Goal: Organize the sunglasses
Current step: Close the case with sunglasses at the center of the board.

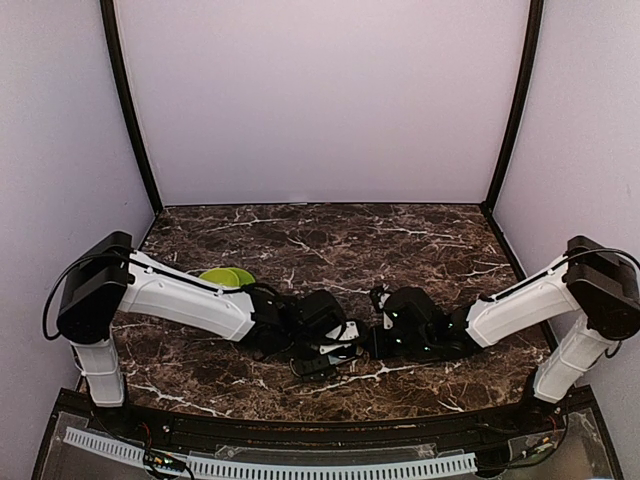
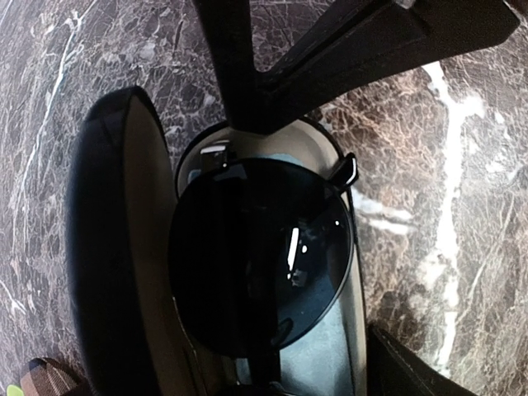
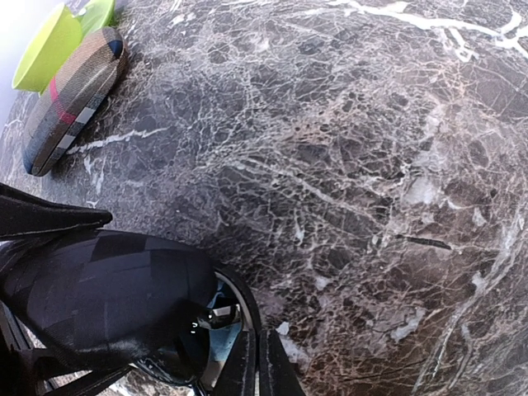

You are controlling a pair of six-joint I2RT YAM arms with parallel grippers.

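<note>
At table centre, sunglasses (image 2: 260, 264) lie in an open case (image 2: 115, 247); right gripper (image 3: 257, 363), at 3 o'clock, pinches its rim; left gripper (image 2: 260, 103) wide open.

Gripper (image 3: 259, 338) was at 6 o'clock, its fingers drawn to a thin slit on the rim of an open black case (image 3: 99, 301). That case filled the 7 to 8 o'clock corner, its lid glossy. Inside it, a strip of blue cloth (image 3: 228, 337) and a metal part of the sunglasses (image 3: 213, 314) showed; the rest was hidden. A striped case (image 3: 73, 97) lay at 10 o'clock, just beside a green dish (image 3: 45, 45). Dark marble table (image 3: 355, 190) took up the remainder.
</note>
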